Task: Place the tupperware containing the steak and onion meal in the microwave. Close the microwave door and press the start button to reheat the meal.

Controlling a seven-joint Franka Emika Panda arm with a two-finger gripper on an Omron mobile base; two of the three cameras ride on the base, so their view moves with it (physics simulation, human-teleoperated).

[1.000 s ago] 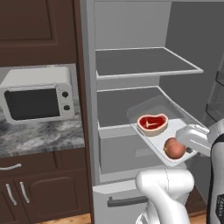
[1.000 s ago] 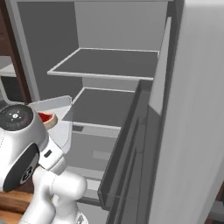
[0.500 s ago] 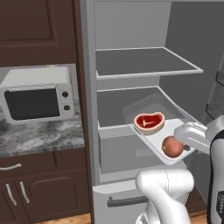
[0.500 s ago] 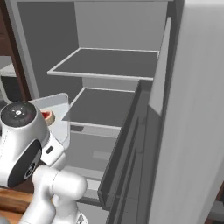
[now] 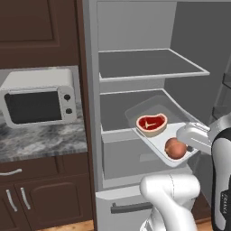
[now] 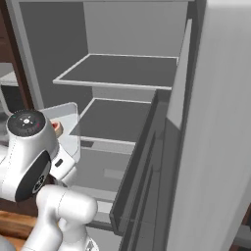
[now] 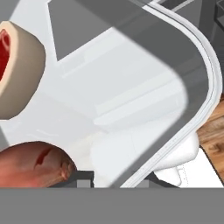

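The gripper [image 5: 191, 137] holds the tupperware [image 5: 155, 140] by its right edge. The tray, with steak [image 5: 151, 124] and onion [image 5: 175, 148], has moved a little up and to the left, nearer the microwave.

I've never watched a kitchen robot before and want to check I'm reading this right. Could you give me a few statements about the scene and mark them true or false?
1. The tupperware holds the steak and the onion. True.
2. The tray rests on a fridge shelf. False: the end effector holds it in the air in front of the open fridge.
3. The white microwave stands open. False: its door is shut.
4. The upper fridge shelf is bare. True.
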